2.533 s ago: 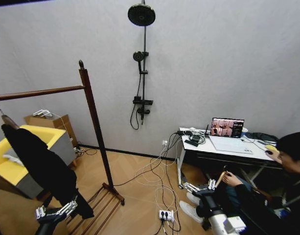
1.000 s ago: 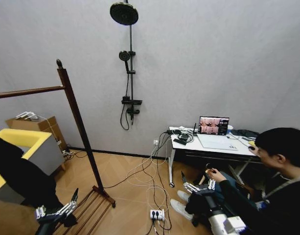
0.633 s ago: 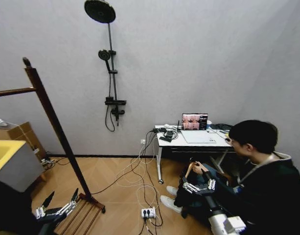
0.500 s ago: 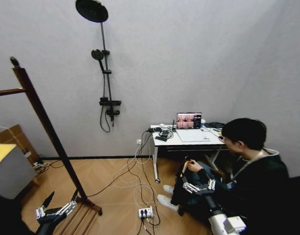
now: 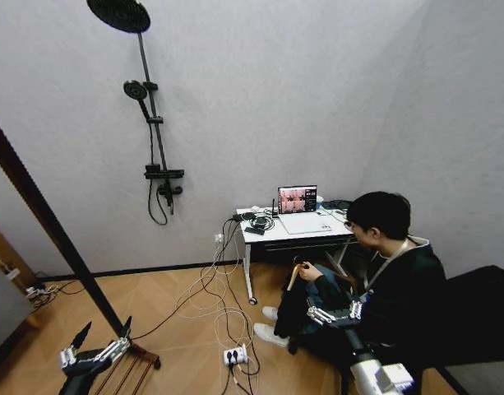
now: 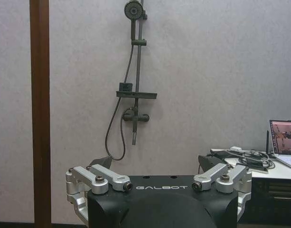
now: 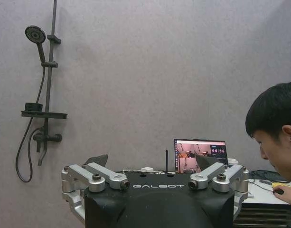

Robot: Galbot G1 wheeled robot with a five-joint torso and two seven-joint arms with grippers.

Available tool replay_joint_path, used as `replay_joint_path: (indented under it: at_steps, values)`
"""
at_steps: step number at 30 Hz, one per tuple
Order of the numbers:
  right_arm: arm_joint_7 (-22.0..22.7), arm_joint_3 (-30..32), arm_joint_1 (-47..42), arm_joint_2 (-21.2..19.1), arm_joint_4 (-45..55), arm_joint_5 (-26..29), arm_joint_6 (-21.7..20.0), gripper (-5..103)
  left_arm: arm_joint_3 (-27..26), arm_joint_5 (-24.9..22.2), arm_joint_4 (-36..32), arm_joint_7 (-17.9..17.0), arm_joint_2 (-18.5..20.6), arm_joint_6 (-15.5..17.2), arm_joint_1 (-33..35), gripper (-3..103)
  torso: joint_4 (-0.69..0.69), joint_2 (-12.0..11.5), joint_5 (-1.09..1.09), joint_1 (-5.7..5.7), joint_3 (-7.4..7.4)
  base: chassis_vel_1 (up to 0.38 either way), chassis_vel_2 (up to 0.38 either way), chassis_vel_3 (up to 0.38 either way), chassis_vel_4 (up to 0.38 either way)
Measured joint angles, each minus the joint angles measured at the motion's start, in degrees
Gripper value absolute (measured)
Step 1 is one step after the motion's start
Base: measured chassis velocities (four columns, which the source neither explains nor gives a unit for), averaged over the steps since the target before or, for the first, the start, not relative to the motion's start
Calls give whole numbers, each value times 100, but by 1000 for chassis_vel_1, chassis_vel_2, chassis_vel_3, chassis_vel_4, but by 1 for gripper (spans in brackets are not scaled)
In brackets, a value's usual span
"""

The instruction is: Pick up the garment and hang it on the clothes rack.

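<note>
The clothes rack (image 5: 46,226) stands at the robot's far left in the head view, one dark reddish-brown upright slanting down to a foot on the wooden floor (image 5: 186,354). In the left wrist view the same upright (image 6: 41,114) runs past the pincer as a straight brown post. Its rail cannot be seen from here, and the garment is in a seated person's hands.

The left pincer (image 5: 99,346) hangs low at the robot's left, just in front of the rack's foot, with its dark fingertips spread apart and nothing between them. From its wrist camera the fingers (image 6: 105,164) stand released and wide, framing the wall-mounted shower fitting (image 6: 133,80).

The right pincer (image 5: 334,314) hangs low at the robot's right, also released and empty, its fingers (image 7: 98,160) splayed wide in its own view.

Behind it a white tabletop (image 5: 288,229) stands against the grey wall, carrying an open laptop (image 5: 298,200) and a tangle of cables. More cables trail across the floor to a power strip (image 5: 234,355). A person (image 5: 375,280) in dark clothes sits at the tabletop, near the right pincer but not touching it.
</note>
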Motion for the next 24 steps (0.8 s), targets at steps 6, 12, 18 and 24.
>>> replay_joint_path:
  at_steps: [6,12,18,24]
  values:
    - [0,0,-1,0,0,0,0,100,0,0,0,-1,0,0,1,100,1,1,-1,-3,0,203,-165,-200,176]
    - [0,0,-7,0,0,0,0,100,-1,0,0,-1,0,0,2,100,2,5,-2,-10,-3,156,-163,-168,147]
    - [0,-1,-3,0,0,0,0,100,0,0,0,-1,0,0,1,100,1,0,0,-1,0,9,-14,-16,9]
    - [0,0,1,0,0,0,0,100,0,0,0,-1,0,0,-1,100,0,-2,-2,3,1,-89,16,8,-78]
